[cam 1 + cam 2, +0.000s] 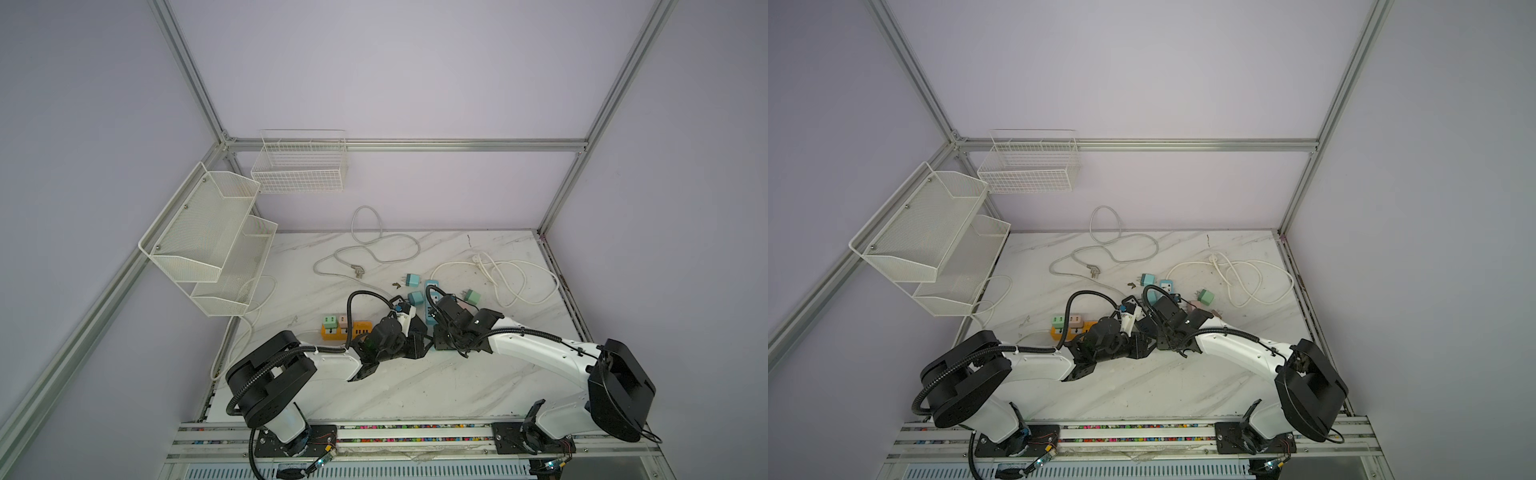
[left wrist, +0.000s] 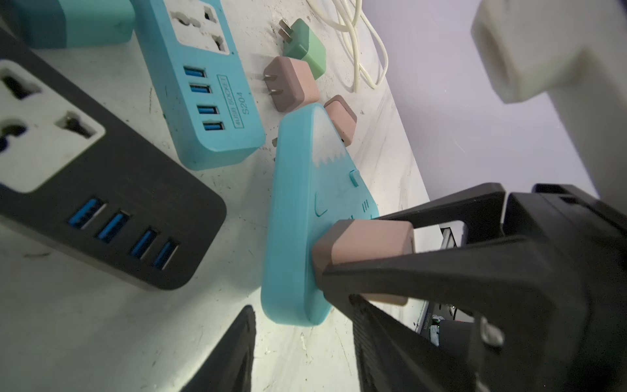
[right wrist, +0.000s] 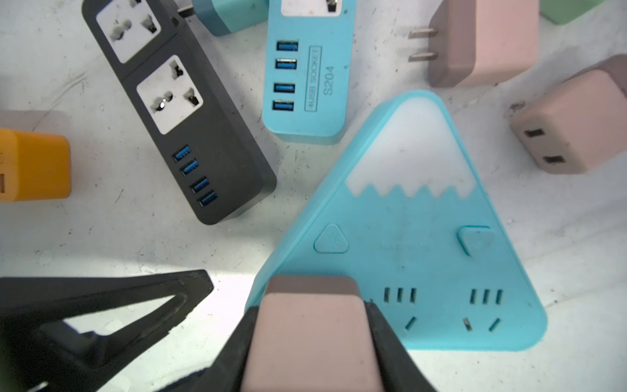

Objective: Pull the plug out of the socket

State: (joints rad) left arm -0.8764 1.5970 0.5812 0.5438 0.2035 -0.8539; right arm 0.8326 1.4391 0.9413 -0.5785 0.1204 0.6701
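A pink plug [image 3: 312,336] sits in the near corner of a teal triangular socket [image 3: 407,237] that lies flat on the marble table. My right gripper [image 3: 310,305] is shut on the plug, one finger on each side; the left wrist view shows the same grip on the plug [image 2: 369,244]. My left gripper [image 2: 302,305] is open, its jaws above the table near the socket's [image 2: 305,203] corner, with nothing between them. One left finger [image 3: 142,295] stands apart from the socket's edge. In a top view both grippers [image 1: 430,336] meet mid-table.
Close around the socket lie a black power strip [image 3: 190,135], a blue USB strip [image 3: 305,85], two loose pink plugs [image 3: 492,44] and a green plug [image 2: 305,47]. An orange socket [image 1: 345,330] with plugs sits left. White cables [image 1: 507,278] coil behind; wire shelves [image 1: 208,241] hang left.
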